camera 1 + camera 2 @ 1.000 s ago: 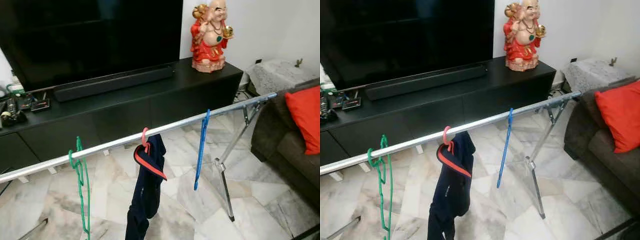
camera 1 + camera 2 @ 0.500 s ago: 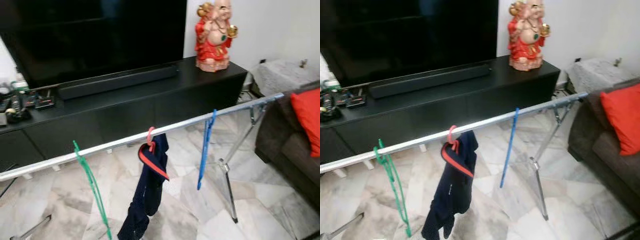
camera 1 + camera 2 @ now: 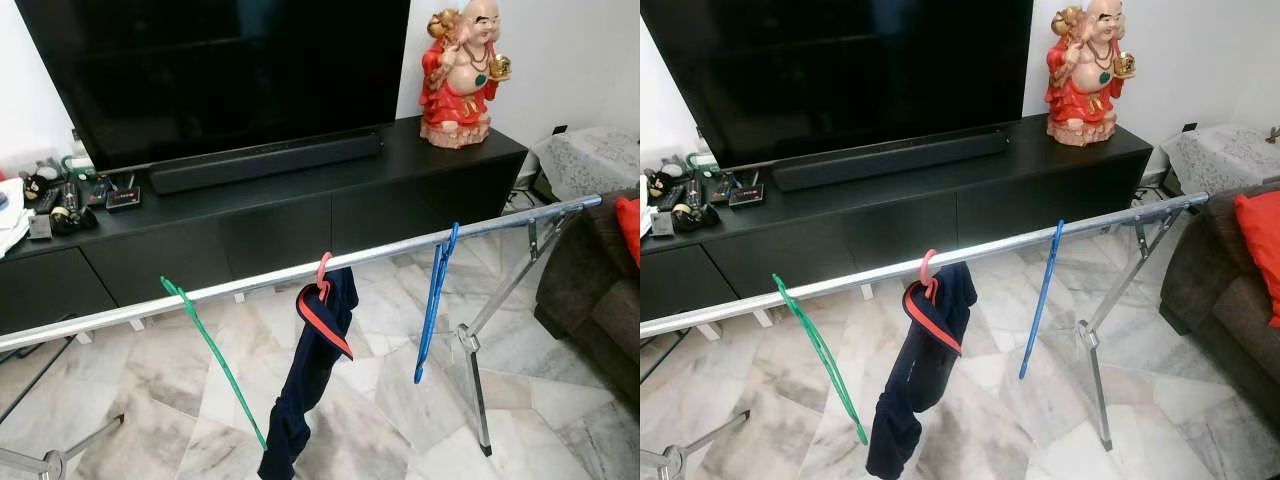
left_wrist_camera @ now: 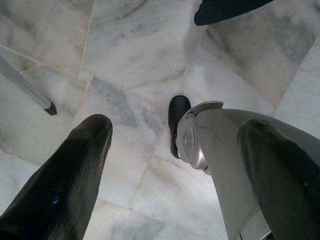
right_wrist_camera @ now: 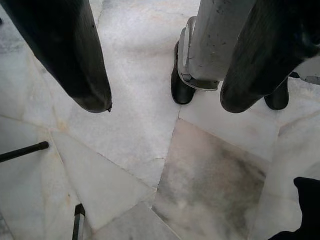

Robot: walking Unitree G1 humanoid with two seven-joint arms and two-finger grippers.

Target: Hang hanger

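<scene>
A silver drying rail [image 3: 250, 283] runs across in front of me, rising from lower left to upper right. On it hang a green hanger [image 3: 215, 360], tilted with its lower end swung to the right, a pink hanger [image 3: 322, 272] carrying a navy garment [image 3: 312, 380] with a red trim, and a blue hanger [image 3: 433, 305]. Both arms hang idle over the marble floor. My left gripper [image 4: 175, 127] is open and holds nothing. My right gripper [image 5: 165, 104] is open too, with only floor between its fingers.
Behind the rail stands a long black TV console [image 3: 300, 215] with a soundbar [image 3: 265, 160], a big TV [image 3: 220, 70], a red figurine [image 3: 462, 75] and small clutter [image 3: 60, 195] at the left. A dark sofa [image 3: 590, 300] is at the right. The rack's leg [image 3: 470, 385] stands on the floor.
The camera has turned slightly left, so the whole scene sits a little farther right. The green hanger has swung from hanging straight to a slant; the navy garment sways a little.
</scene>
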